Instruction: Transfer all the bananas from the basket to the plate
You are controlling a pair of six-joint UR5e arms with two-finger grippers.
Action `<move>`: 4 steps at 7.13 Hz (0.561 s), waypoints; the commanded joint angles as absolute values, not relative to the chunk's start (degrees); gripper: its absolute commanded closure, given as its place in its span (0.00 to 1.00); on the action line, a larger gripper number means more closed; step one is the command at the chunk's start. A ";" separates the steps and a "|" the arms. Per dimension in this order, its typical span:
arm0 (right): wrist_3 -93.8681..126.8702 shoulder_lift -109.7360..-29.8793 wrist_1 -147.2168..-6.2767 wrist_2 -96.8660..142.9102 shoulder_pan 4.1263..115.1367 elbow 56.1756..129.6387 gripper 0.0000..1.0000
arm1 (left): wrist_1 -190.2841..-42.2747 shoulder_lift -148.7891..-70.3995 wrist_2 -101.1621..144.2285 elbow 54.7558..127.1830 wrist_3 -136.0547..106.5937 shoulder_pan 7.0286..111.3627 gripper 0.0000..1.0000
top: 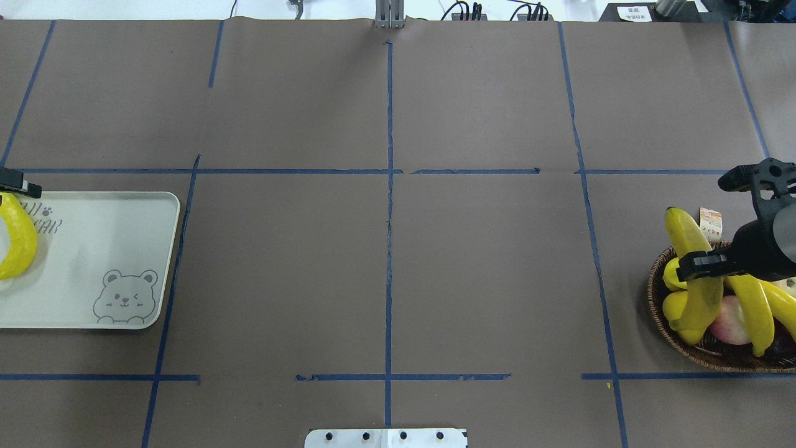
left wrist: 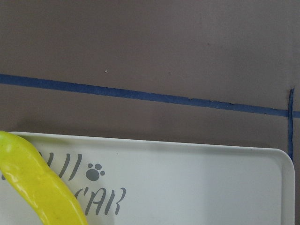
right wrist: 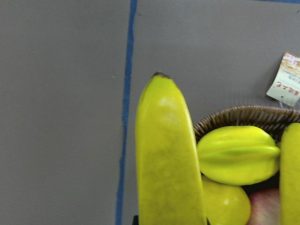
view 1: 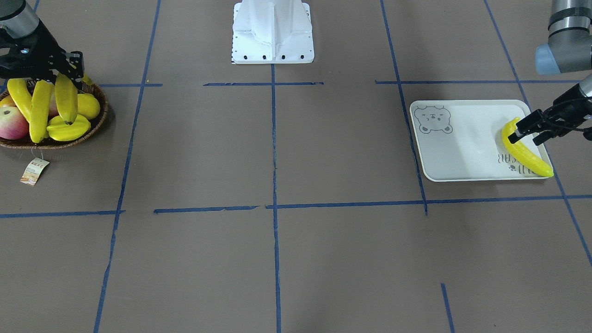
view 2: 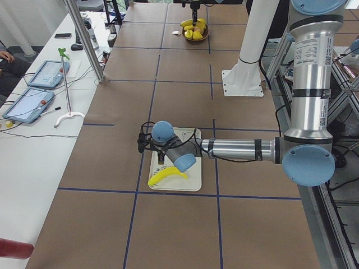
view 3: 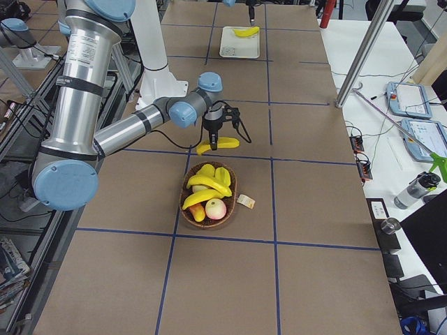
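My right gripper (view 1: 62, 74) is shut on a yellow banana (view 1: 66, 98) and holds it just above the dark wicker basket (view 1: 101, 121); the wrist view shows this banana (right wrist: 166, 154) over the basket's rim (right wrist: 234, 115). Two more bananas (view 1: 39, 111) lie in the basket. On the far side, one banana (view 1: 525, 150) lies on the pale plate (view 1: 462, 138) with the bear drawing, its tip over the plate's edge. My left gripper (view 1: 526, 138) hangs over that banana's upper end, fingers apart and open.
The basket also holds a ridged starfruit (view 1: 69, 129), a lemon (view 1: 89, 106) and a red-green apple (view 1: 11, 122). A paper tag (view 1: 34, 171) lies on the table in front of it. The robot's white base (view 1: 273, 32) stands at the middle. Blue tape lines cross the brown table.
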State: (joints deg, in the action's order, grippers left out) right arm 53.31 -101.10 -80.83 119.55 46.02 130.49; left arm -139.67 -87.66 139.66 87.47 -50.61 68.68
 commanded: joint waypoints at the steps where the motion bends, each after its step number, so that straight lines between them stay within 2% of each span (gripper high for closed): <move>1: 66.30 -94.33 -75.01 120.15 45.27 128.95 0.91 | -142.53 -88.15 139.83 88.15 -51.15 68.56 0.00; 3: 79.74 -92.30 -56.27 118.58 41.23 122.21 0.92 | -150.80 -90.50 140.71 87.98 -57.08 66.46 0.00; 4: 83.63 -91.85 -47.98 115.52 38.78 118.95 0.92 | -150.82 -96.18 140.71 87.89 -63.48 64.36 0.00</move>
State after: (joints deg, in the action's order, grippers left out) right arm 77.51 -92.78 -58.67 118.28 41.42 123.03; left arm -149.38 -91.12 140.46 87.97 -57.01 66.54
